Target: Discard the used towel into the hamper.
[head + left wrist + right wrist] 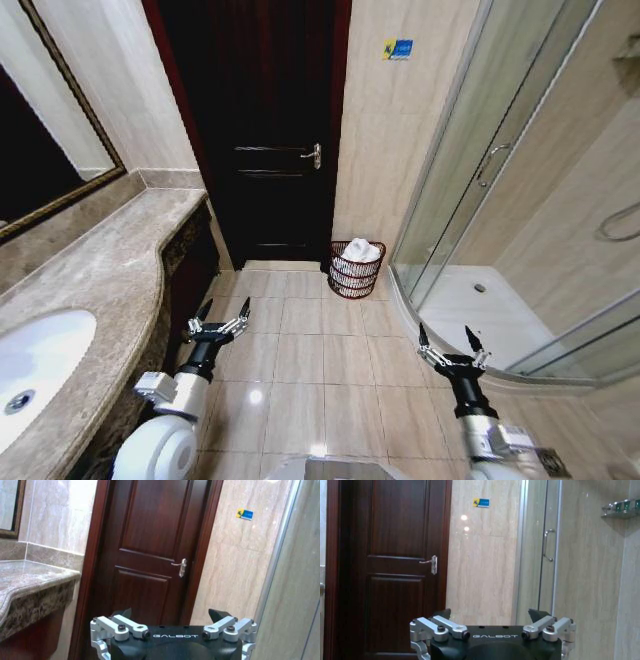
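Two pincers hover wide open and empty over bare floor tiles in the head view, left pincer (220,314) beside the vanity surface (110,260), right pincer (451,340) near the shower's curved curb. Well ahead, the hamper (356,271) stands against the wall between door (262,120) and shower, a white towel (361,250) inside. Left wrist view: spread fingers before the door and the surface's edge. Right wrist view: spread fingers before door and shower glass.

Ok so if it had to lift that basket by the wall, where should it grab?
Probably the top rim of the hamper, from above on the near side. The white towel fills its open mouth, and its ribbed sides taper downward, so a side grip might slip. Both claws, left and right, are open and empty.
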You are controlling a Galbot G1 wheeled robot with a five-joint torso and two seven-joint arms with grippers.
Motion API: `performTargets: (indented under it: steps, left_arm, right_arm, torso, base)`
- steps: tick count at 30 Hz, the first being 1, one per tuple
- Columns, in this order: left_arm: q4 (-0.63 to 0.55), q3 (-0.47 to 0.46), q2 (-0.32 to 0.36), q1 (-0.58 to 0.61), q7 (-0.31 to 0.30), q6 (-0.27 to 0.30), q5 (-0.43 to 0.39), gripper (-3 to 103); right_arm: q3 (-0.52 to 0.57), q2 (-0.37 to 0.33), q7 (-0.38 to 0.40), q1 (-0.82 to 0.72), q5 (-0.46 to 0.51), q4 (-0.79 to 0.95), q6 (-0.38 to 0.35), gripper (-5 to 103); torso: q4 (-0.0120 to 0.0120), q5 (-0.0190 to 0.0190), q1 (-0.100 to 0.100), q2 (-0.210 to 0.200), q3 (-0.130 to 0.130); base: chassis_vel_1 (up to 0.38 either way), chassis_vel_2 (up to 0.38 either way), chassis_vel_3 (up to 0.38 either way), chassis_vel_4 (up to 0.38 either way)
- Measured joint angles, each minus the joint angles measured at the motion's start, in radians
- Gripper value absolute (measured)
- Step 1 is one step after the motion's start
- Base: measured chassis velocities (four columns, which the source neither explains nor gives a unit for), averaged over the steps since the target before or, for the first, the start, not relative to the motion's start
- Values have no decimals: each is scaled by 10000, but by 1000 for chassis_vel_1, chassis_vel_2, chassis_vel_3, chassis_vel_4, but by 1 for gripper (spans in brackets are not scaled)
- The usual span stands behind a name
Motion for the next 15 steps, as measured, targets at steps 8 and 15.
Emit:
performTargets:
  steps: [8, 15]
  left_arm:
    - [1, -1, 0, 0, 0, 0, 0, 100]
    - [0, -1, 0, 0, 0, 0, 0, 100]
  right_arm:
    - [0, 0, 0, 0, 0, 0, 0, 100]
    - [0, 0, 0, 0, 0, 0, 0, 100]
  torso:
    - [0, 0, 0, 0, 0]
    - [0, 0, 0, 0, 0]
  base:
    - [0, 0, 0, 0]
    - [0, 0, 0, 0]
